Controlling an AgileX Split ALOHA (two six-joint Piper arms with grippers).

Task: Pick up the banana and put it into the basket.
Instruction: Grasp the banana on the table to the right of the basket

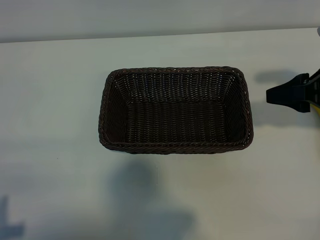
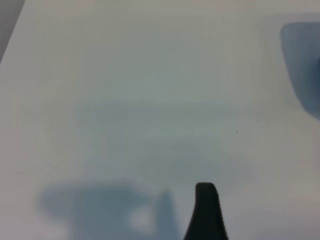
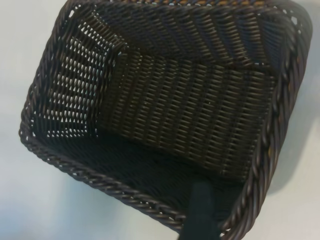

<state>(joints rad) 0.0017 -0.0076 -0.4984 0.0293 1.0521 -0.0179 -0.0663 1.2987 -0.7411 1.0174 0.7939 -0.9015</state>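
Observation:
The dark brown woven basket (image 1: 175, 148) stands empty in the middle of the white table. My right gripper (image 1: 274, 95) hovers just beyond the basket's right end, apart from it, jaws open. In the right wrist view one black finger (image 3: 202, 210) reaches over the basket's braided rim (image 3: 100, 182), with nothing between the jaws. A sliver of yellow (image 1: 316, 107) shows at the picture's right edge under that gripper; I cannot tell whether it is the banana. The left wrist view shows one finger (image 2: 206, 212) of my open left gripper above bare table.
The white table (image 1: 55, 100) surrounds the basket on all sides. Its far edge meets a pale wall (image 1: 150, 17) at the back. Arm shadows (image 1: 145, 200) fall on the table in front of the basket and at the near left corner.

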